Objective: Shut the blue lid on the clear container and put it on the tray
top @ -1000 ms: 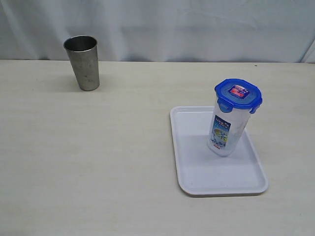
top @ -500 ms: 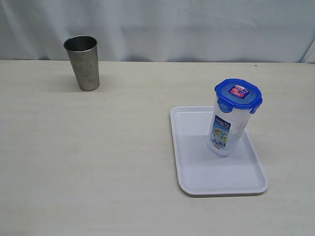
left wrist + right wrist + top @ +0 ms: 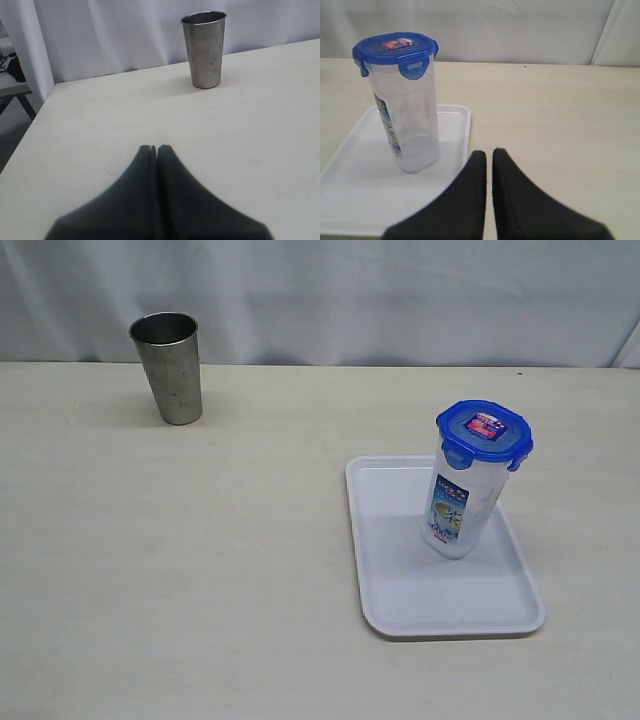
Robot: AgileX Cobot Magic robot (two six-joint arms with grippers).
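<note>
Exterior view: I judge the task complete, lid [image 3: 484, 430] on container [image 3: 458, 508] on tray [image 3: 400, 598], left gripper [image 3: 154, 148] and right gripper [image 3: 489, 152] closed empty.

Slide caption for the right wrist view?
Shut right gripper facing the clear container, blue lid on, standing on the tray.

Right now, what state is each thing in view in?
clear container: upright, lidded, looks empty.
blue lid: closed on the container.
tray: flat, carrying the container.
steel cup: upright, open-topped, off the tray.
left tool: shut, empty.
right tool: shut, empty.
</note>
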